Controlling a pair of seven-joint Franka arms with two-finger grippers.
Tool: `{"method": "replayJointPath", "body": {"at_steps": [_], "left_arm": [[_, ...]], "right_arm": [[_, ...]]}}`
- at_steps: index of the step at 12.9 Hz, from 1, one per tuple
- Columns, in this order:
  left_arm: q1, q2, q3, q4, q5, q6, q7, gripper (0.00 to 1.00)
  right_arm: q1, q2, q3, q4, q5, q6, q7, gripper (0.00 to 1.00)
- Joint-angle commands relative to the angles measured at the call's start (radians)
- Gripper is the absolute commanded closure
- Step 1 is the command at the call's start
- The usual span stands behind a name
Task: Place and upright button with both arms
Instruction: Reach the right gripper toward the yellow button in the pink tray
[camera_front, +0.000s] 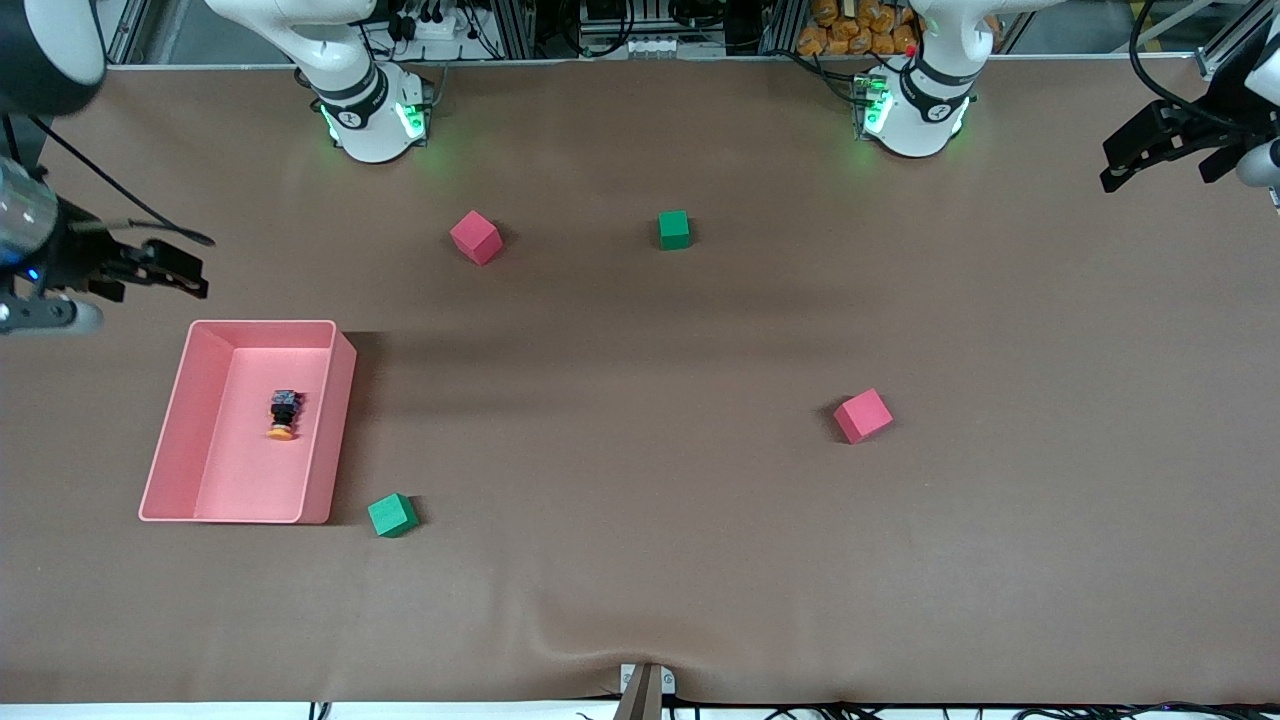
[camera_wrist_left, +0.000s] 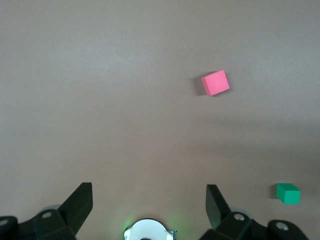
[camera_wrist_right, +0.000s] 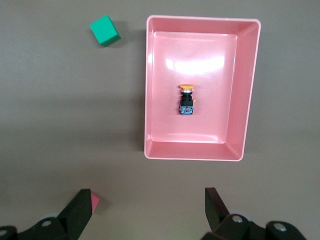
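Note:
The button (camera_front: 283, 414) lies on its side in a pink tray (camera_front: 335, 420) toward the right arm's end of the table, its orange cap pointing toward the front camera. The right wrist view looks down on the button (camera_wrist_right: 186, 99) in the tray (camera_wrist_right: 195, 152). My right gripper (camera_front: 180, 270) hangs open and empty high up, beside the tray's end that is farther from the front camera; its fingers are wide apart in its wrist view (camera_wrist_right: 147, 192). My left gripper (camera_front: 1112, 165) hovers open and empty at the left arm's end of the table (camera_wrist_left: 149, 189), far from the button.
Two red cubes (camera_front: 475, 237) (camera_front: 862, 415) and two green cubes (camera_front: 674, 230) (camera_front: 392, 515) are scattered on the brown table. One green cube sits just off the tray's corner nearest the front camera. The left wrist view shows a red cube (camera_wrist_left: 215, 82) and a green cube (camera_wrist_left: 288, 193).

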Motion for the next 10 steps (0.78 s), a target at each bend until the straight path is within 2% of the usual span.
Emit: {"method": "replayJointPath", "body": {"at_steps": [1,5,10], "left_arm": [[0.004,0.003,-0.006,0.006,-0.001,-0.013,0.012,0.00],[0.004,0.002,-0.006,-0.003,-0.001,-0.012,0.013,0.00],[0.003,0.003,-0.006,-0.003,-0.001,-0.012,0.013,0.00]], "right_arm": [[-0.026,0.115,0.014,0.030,-0.023,0.007,-0.014,0.00],[-0.099,0.239,0.015,-0.053,0.002,0.205,-0.014,0.00],[-0.107,0.265,0.014,-0.278,0.002,0.542,-0.028,0.00]]}}
